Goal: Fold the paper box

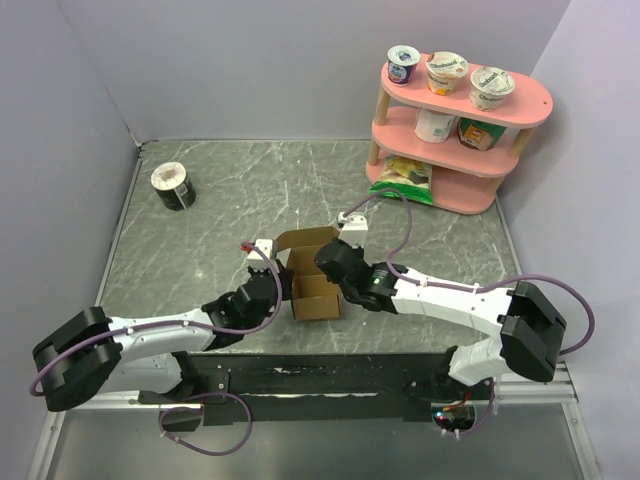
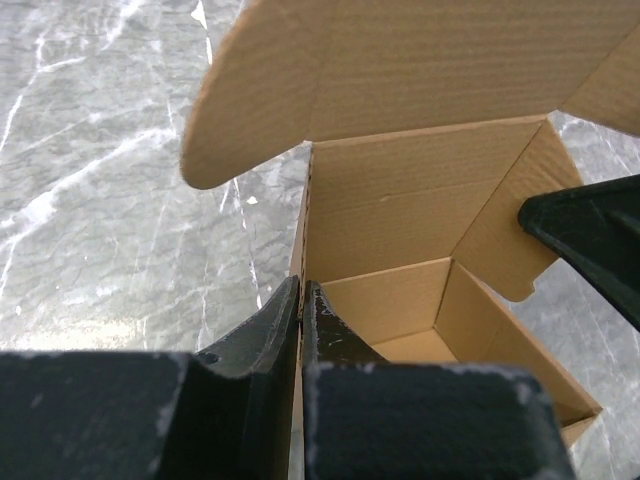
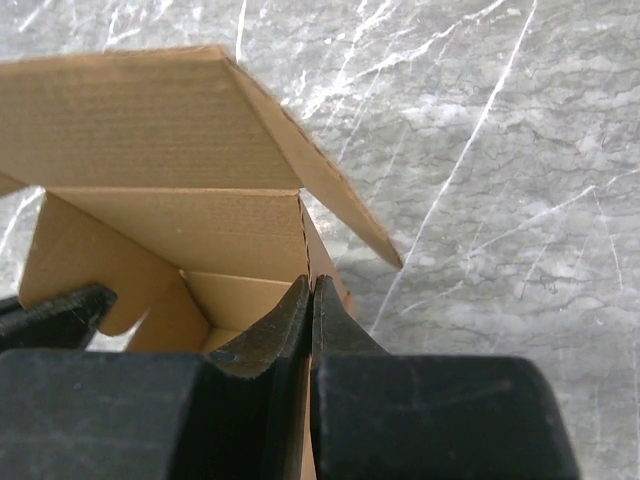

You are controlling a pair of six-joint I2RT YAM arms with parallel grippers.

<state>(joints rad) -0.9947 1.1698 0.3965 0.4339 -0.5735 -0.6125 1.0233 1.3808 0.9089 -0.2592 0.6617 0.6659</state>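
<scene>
Top external showed the paper box stood mid-table, lid unclosed. Left gripper and right gripper were clamped on opposite walls. Lid closing was judged next, needing one grip freed.

Grey marbled table with 1 paper box, 1 tub, pink shelf

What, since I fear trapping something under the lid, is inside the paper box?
Only bare cardboard walls and floor show inside the paper box, plus one finger each of the left gripper and right gripper, pinching its side walls. They hide the near floor.
</scene>
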